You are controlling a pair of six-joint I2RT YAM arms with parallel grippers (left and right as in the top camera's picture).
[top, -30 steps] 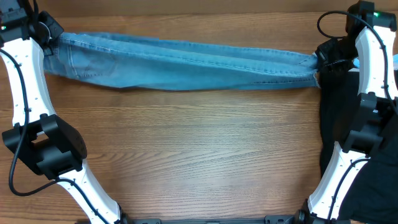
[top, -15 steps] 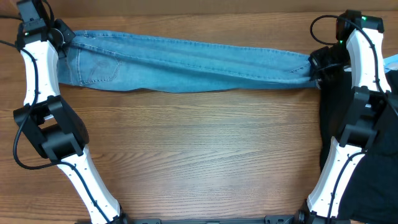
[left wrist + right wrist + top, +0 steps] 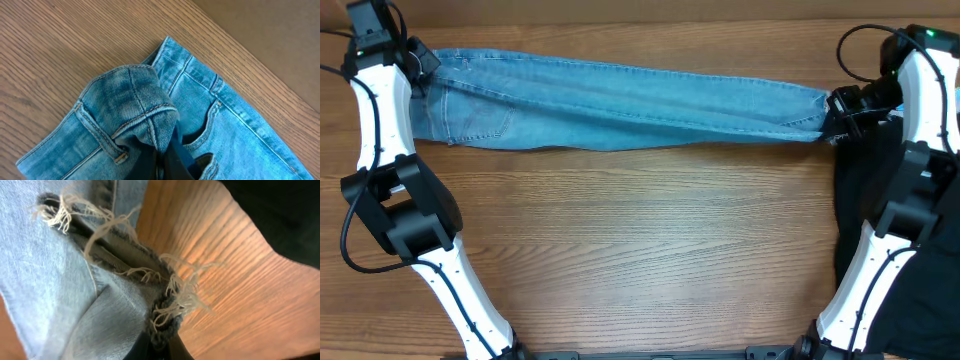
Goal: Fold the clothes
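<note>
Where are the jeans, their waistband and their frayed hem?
jeans (image 3: 620, 100), overhead view, middle of the legs.
waistband (image 3: 95, 127), left wrist view, on the stitched band.
frayed hem (image 3: 172, 305), right wrist view, on the loose threads at the leg end.

Right wrist view. Your right gripper (image 3: 159, 349) is clamped on the frayed hem (image 3: 170, 305) of the jeans (image 3: 60, 280), with pale threads fanning above its dark fingers. Denim fills the left. The wooden table (image 3: 240, 290) lies right, below a dark area (image 3: 285, 210).
</note>
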